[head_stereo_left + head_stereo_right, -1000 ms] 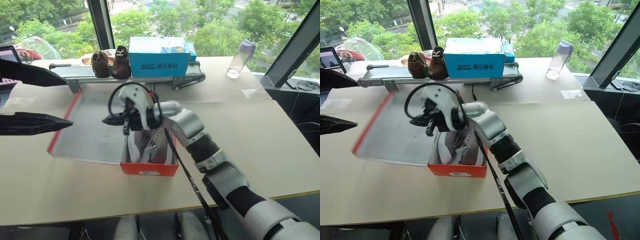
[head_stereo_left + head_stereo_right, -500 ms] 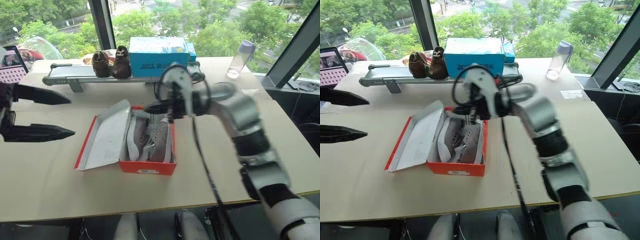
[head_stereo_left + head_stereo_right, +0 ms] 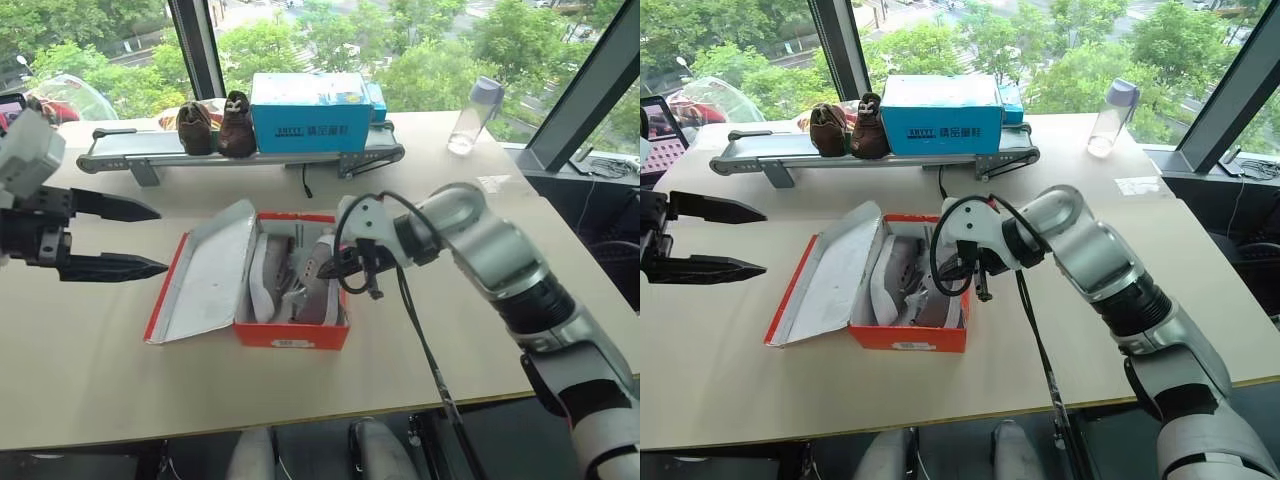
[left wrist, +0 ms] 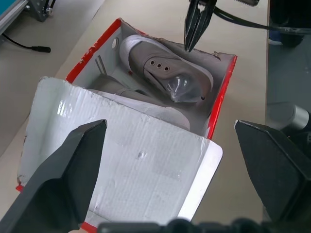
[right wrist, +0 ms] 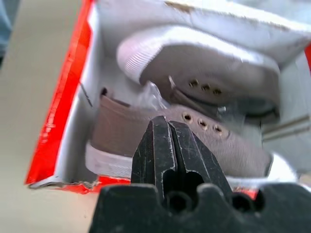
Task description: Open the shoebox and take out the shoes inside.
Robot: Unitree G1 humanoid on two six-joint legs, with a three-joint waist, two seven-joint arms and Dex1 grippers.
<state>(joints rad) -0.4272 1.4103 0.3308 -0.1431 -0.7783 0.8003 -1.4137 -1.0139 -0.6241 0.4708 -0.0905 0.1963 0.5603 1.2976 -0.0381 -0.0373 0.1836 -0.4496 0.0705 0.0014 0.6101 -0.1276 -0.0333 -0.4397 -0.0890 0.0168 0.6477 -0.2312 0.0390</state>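
The red shoebox [image 3: 290, 335] sits open near the middle of your tan table [image 3: 100, 380], its white-lined lid [image 3: 205, 270] folded back flat toward your left and the pair of grey-taupe shoes [image 3: 300, 280] lying side by side inside, clear plastic stuffed in one. Your right gripper [image 3: 325, 270] hangs over the box's right edge above the nearer shoe with its two black fingers pressed together, gripping nothing. Your left gripper [image 3: 150, 239] hovers just to the left of the lid, fingers spread wide and empty.
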